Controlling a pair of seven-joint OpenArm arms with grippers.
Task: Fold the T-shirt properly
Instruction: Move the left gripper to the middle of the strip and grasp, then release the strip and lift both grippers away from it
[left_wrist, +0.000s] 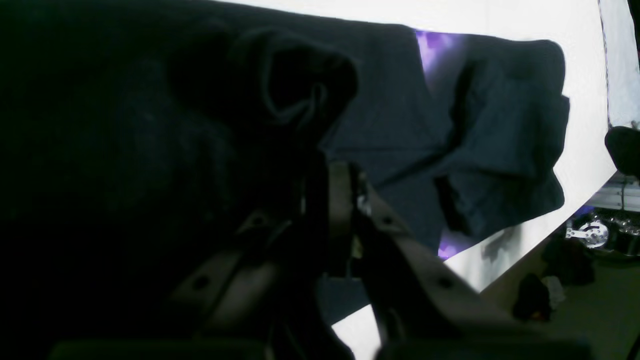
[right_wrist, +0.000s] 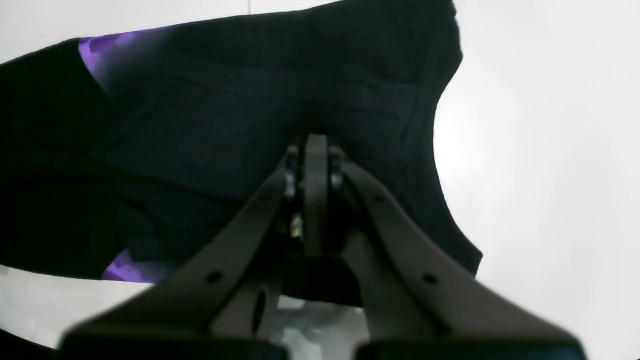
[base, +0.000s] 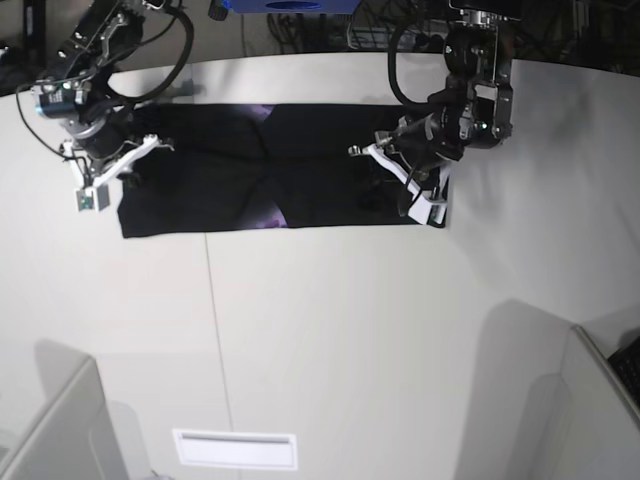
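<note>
T-shirt (base: 270, 170), a large black cotton short-sleeved one, lies across the far part of the white table (base: 330, 330) as a long band with both sides already turned in, slivers of purple print showing at the middle seam. The right gripper (right_wrist: 315, 150) has its grey plastic jaws pressed together, empty, above the cloth at one end, and the left gripper (left_wrist: 332, 185) pinches a bunched ruck of fabric at the other. Judging from this, the risk is uneven lifting: if one arm rises or travels faster, the band could skew and the turned-in sides spill open. The left pinch looks thick, so layers may slip free.
</note>
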